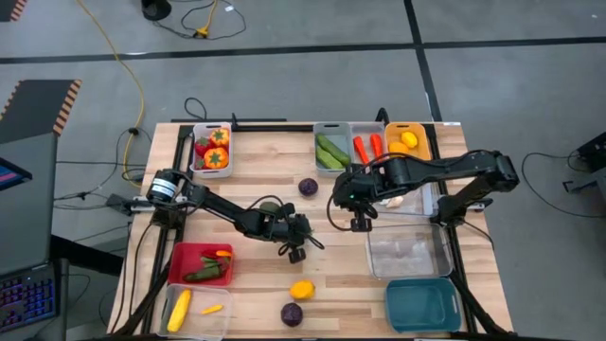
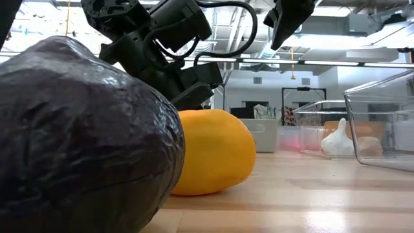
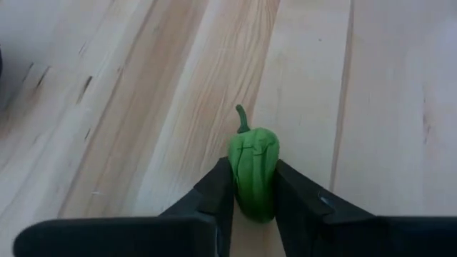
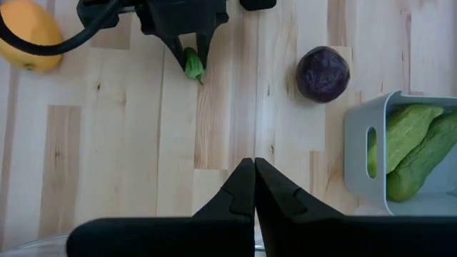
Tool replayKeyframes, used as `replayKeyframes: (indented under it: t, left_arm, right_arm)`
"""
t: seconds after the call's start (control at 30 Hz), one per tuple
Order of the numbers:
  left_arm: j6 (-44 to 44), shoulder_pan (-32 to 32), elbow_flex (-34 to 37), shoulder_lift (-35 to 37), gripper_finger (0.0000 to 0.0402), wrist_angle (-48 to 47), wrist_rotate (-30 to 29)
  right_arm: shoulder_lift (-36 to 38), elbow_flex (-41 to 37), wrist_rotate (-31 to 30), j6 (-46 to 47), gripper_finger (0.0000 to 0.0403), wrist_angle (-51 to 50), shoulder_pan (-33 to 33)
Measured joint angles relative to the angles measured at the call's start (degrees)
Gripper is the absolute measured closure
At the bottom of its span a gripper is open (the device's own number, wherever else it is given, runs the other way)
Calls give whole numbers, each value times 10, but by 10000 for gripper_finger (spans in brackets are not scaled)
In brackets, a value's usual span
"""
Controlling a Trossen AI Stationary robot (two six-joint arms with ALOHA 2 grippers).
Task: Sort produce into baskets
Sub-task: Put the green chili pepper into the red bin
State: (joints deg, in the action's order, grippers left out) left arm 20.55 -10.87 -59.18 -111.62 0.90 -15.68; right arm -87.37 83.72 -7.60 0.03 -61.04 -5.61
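A small green pepper (image 3: 253, 175) lies on the wooden table (image 3: 143, 107) with its stem (image 3: 243, 118) pointing away from my left gripper (image 3: 253, 187), which is shut on it near the table's middle (image 1: 299, 242). The right wrist view shows the same pepper (image 4: 193, 66) at those fingertips. My right gripper (image 4: 253, 170) hangs shut above the table (image 1: 360, 222), to the pepper's right, holding nothing. Other produce lies loose: two purple rounds (image 1: 308, 187) (image 1: 292, 314) and a lemon. My left gripper pinches the green pepper's body (image 3: 251, 193) between its two fingers (image 3: 214, 193), one on each flank, near the end away from the stem. The fingers slant down from the table's left side and lie along the pepper. The pepper rests on the table.
Far edge: a grey basket (image 1: 212, 150) of red and orange peppers, a grey one (image 1: 331, 150) with cucumbers, one with carrots (image 1: 367, 147), an orange one (image 1: 407, 139) with lemons. Right: clear (image 1: 407, 254) and teal (image 1: 421, 303) baskets. Near left: red (image 1: 202, 263) and white (image 1: 194, 309) baskets.
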Motion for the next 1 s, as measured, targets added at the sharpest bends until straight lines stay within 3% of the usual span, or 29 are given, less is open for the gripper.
replayKeyframes:
  t: [0.2, 0.5, 0.77, 1.0]
  left_arm:
    - [-35, 0, 0, 35, 337, -30, 41]
    - [-40, 0, 0, 148, 335, -194, 205]
    - [27, -2, 0, 271, 335, -389, 358]
    - [125, -34, 0, 355, 335, -531, 413]
  right_arm:
    - [0, 0, 1, 10, 370, 0, 0]
    - [0, 0, 1, 35, 370, -2, 0]
    - [0, 0, 2, 35, 370, 2, 0]
    - [0, 0, 2, 36, 370, 3, 0]
